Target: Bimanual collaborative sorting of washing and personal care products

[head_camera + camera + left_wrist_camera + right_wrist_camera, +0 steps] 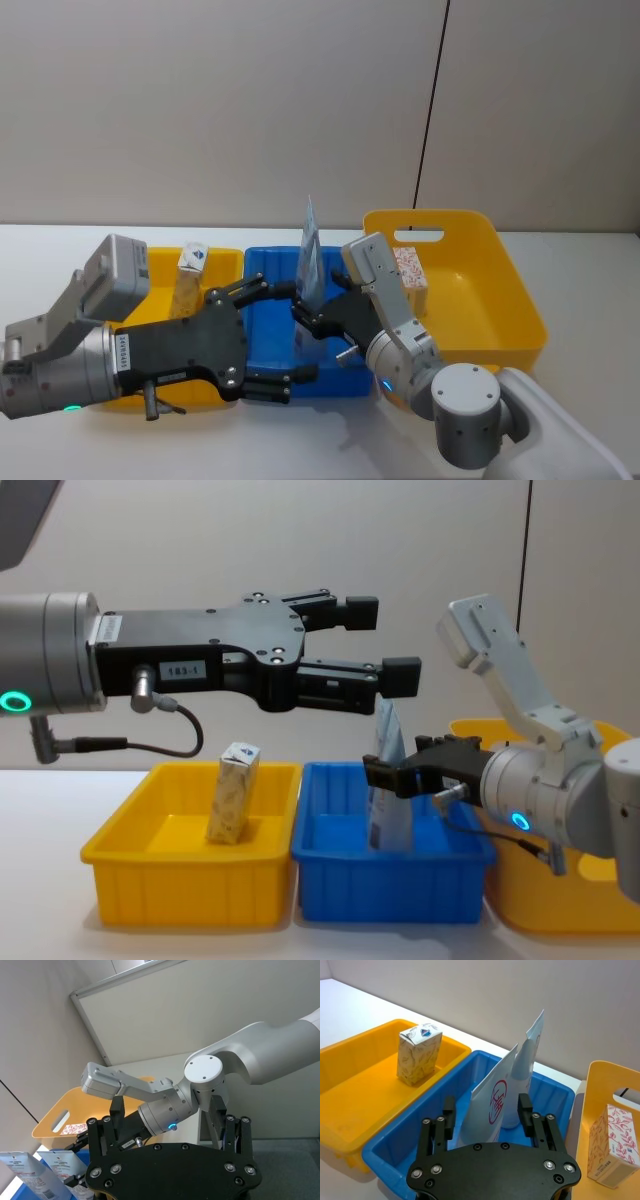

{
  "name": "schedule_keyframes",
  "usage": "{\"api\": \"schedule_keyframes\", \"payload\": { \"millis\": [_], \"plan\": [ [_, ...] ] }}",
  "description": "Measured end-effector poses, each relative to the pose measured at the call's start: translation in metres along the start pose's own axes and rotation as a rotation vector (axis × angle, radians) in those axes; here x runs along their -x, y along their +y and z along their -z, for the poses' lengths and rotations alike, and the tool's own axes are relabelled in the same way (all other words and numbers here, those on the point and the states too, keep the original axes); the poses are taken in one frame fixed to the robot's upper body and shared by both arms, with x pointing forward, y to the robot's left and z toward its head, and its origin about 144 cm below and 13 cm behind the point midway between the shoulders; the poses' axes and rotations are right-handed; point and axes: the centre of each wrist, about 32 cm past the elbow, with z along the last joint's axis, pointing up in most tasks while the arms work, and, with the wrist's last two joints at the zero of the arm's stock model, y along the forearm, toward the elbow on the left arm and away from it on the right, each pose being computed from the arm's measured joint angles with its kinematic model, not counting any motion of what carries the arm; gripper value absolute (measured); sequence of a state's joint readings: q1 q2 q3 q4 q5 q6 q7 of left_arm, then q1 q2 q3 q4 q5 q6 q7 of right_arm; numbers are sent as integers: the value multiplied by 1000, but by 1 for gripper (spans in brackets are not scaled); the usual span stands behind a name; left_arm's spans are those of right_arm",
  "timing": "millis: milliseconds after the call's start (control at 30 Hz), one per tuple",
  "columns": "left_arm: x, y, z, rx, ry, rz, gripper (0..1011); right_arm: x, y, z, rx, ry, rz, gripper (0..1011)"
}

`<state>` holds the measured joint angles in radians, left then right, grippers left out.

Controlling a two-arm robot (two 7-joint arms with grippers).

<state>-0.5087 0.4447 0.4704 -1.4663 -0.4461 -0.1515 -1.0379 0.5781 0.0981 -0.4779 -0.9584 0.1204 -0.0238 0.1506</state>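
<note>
Pale wall panels close off the back, and the white tabletop (60, 250) carries three bins in a row: a yellow bin (150, 880) on the left, a blue bin (390, 880) in the middle and a bigger yellow bin with a handle (500, 290) on the right.

I have the right tool (487, 1115) low over the blue bin, its fingers (525, 1110) either side of the near pouch (492, 1100). From the wrist camera they look spread with a gap on each side, so I read it as open and holding nothing. A second pouch (530, 1050) stands upright just behind the first, both inside the blue bin.

My left tool (375, 640) hangs open and empty, well above the blue bin, higher than the pouch tops.

One cream carton (232, 792) stands upright in the left bin, well to the left of the right tool. A white box (612, 1146) with red leaf print sits in the right bin, just right of the right tool.
</note>
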Motion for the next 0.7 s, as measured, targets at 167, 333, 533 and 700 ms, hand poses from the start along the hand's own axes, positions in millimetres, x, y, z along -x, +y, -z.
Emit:
{"api": "schedule_keyframes", "payload": {
  "millis": [167, 333, 533, 700],
  "plan": [
    [0, 0, 0, 0, 0, 0, 1001, -1, 1, 0, -1, -1, -2, 615],
    [0, 0, 0, 0, 0, 0, 1001, -2, 1, 0, -3, 0, -4, 437],
    [0, 0, 0, 0, 0, 0, 1002, -3, 1, -2, -11, 1, -5, 268],
    [0, 0, 0, 0, 0, 0, 1001, -4, -1, -4, -17, 2, -4, 115]
  ]
}}
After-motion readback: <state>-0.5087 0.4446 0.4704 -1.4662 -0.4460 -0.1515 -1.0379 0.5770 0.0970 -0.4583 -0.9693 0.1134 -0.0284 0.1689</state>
